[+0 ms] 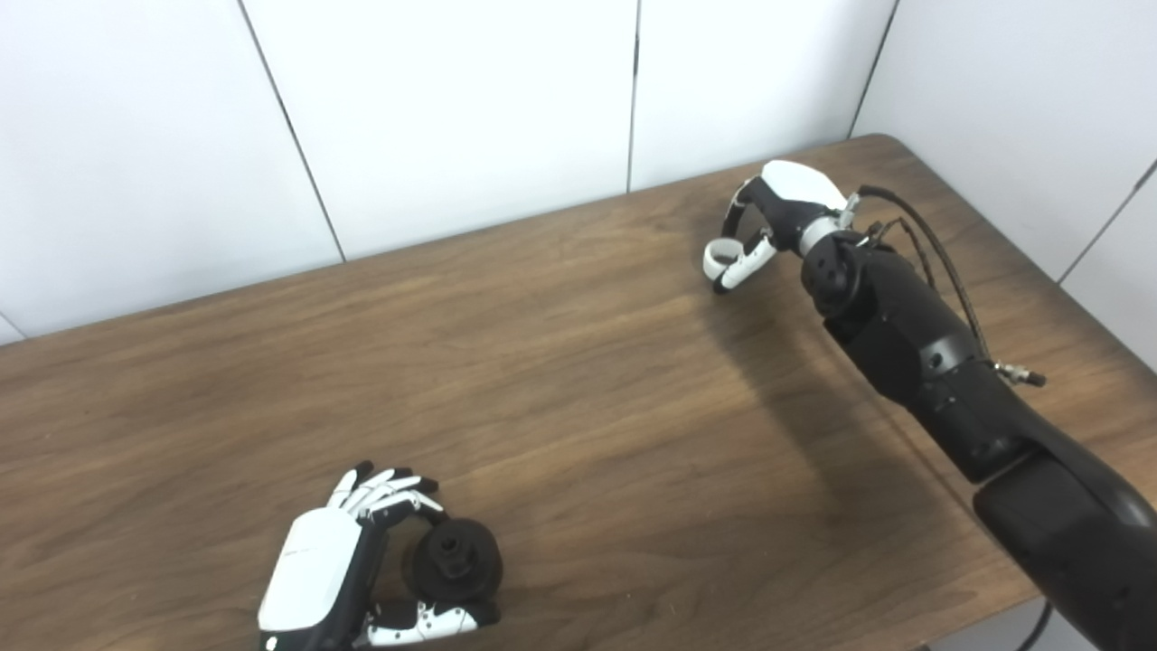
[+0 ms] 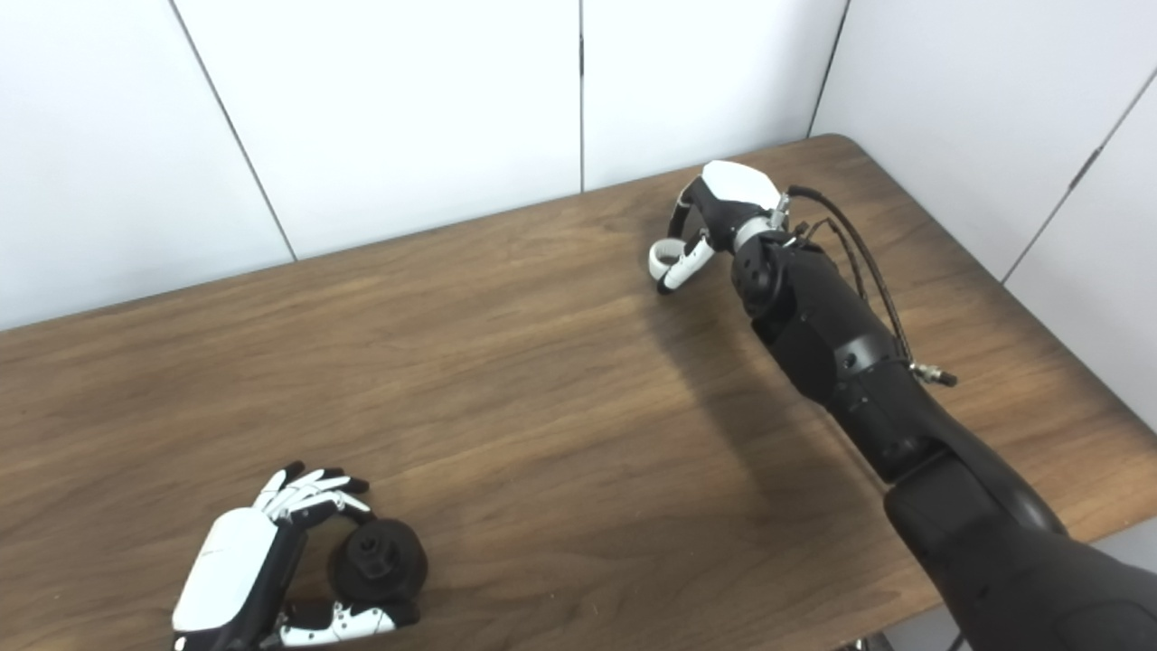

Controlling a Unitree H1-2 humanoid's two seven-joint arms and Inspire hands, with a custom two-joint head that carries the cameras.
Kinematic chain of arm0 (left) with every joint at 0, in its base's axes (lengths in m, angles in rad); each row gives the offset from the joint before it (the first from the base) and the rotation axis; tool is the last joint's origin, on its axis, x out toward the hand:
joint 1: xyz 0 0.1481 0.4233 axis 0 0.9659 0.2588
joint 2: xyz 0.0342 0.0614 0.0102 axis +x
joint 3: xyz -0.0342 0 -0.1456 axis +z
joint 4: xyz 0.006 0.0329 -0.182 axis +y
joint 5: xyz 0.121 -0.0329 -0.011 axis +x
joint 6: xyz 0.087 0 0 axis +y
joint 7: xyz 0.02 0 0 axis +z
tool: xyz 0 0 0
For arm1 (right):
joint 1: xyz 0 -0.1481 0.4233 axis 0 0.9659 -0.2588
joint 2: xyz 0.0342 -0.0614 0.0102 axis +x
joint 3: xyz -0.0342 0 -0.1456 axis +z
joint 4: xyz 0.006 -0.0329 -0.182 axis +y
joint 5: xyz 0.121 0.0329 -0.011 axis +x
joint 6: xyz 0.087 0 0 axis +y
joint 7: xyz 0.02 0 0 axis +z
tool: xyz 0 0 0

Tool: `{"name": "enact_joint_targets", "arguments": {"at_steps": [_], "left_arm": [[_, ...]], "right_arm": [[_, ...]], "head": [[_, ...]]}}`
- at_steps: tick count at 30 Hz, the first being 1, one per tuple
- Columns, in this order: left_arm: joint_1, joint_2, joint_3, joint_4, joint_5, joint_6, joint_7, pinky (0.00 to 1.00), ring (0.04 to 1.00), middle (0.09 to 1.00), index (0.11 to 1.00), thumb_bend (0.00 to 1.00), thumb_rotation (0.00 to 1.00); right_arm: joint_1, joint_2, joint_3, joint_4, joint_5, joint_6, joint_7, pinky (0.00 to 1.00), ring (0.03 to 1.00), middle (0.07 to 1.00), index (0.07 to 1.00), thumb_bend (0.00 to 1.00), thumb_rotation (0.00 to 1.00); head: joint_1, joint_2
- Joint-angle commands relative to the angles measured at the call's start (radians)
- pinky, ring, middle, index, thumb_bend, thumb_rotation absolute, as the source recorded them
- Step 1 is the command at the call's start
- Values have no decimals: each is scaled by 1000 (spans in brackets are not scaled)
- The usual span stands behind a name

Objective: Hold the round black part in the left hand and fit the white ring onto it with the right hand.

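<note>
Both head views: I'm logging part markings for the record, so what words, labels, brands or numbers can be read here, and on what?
None can be read.
Round black part in the left hand: no marking shows.
White ring at the right hand: plain.
Table and wall panels: bare of text.

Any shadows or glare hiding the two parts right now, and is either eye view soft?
Left eye view: the right arm casts a broad soft shadow on the table, clear of the white ring at the right hand. Right eye view: the round black part in the left hand reads dark, with little surface detail. Neither view shows glare; both are slightly soft.
</note>
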Motion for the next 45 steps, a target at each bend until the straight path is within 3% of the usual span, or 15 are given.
{"name": "enact_joint_targets", "arguments": {"at_steps": [1, 7, 20, 29, 36, 45], "left_arm": [[7, 7, 3, -13, 9, 4, -3, 953, 836, 766, 484, 522, 48], [6, 9, 4, -7, 10, -4, 7, 951, 833, 762, 484, 522, 47], [6, 1, 2, -10, 10, 5, 2, 945, 832, 763, 484, 522, 48], [4, -9, -5, -7, 26, 18, -5, 952, 840, 768, 484, 522, 49], [4, -18, -12, -3, 47, 17, -1, 956, 840, 773, 484, 523, 49], [3, -41, -27, -11, 69, 41, -10, 959, 846, 780, 484, 523, 50]], "right_arm": [[-27, -19, 1, 1, -14, -5, -27, 1000, 994, 863, 488, 526, 137], [-16, -29, 4, -8, -11, -27, -30, 1000, 977, 819, 485, 523, 130], [7, -53, 7, -46, -9, -29, -14, 1000, 974, 817, 486, 523, 133], [69, -78, -3, -268, 27, -107, 20, 1000, 958, 798, 485, 523, 132], [136, -58, 3, -482, 3, -64, 116, 1000, 954, 843, 485, 524, 134], [240, -7, 0, -706, 14, -74, 172, 1000, 967, 864, 482, 525, 134]], "head": [[-1, 1], [-1, 5], [14, 7], [73, 11], [110, 19], [203, 28]]}}
